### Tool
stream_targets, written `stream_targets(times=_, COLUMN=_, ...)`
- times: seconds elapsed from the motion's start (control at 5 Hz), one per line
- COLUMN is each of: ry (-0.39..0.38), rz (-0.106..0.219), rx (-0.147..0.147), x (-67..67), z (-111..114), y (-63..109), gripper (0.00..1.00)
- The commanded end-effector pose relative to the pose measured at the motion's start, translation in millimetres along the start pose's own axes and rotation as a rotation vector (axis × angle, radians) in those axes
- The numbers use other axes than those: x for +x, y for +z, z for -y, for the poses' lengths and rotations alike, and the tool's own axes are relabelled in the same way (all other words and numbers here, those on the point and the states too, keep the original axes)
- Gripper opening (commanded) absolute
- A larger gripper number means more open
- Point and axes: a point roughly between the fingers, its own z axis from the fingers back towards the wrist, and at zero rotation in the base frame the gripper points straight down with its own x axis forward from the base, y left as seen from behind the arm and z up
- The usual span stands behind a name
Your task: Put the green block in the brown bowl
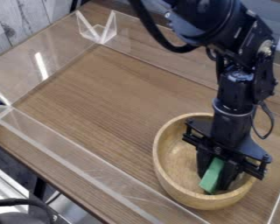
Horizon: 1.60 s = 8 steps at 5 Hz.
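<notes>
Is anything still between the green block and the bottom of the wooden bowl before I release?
Nothing visible. The gripper points straight down inside the round tan wooden bowl, shut on the flat bright green block, whose lower end is already below the rim. No other object shows in the bowl; whether the block touches the bottom is unclear.

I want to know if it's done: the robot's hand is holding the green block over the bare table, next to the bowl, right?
Not quite. The hand is holding the green block, but it is down inside the brown bowl, not over the bare table beside it. The camera view shows the block between the fingers, within the bowl's rim.
</notes>
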Motion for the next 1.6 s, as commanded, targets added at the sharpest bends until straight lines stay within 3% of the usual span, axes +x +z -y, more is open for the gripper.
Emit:
stream_targets(times=0.0, ry=0.017, rz=-0.020, rx=0.005, x=0.5, z=-5.7, y=-6.9, gripper=0.00)
stream_targets(times=1.4, ry=0.052, rz=-0.053, rx=-0.008, x=-0.6, z=-21.2, y=-12.9, gripper=0.00)
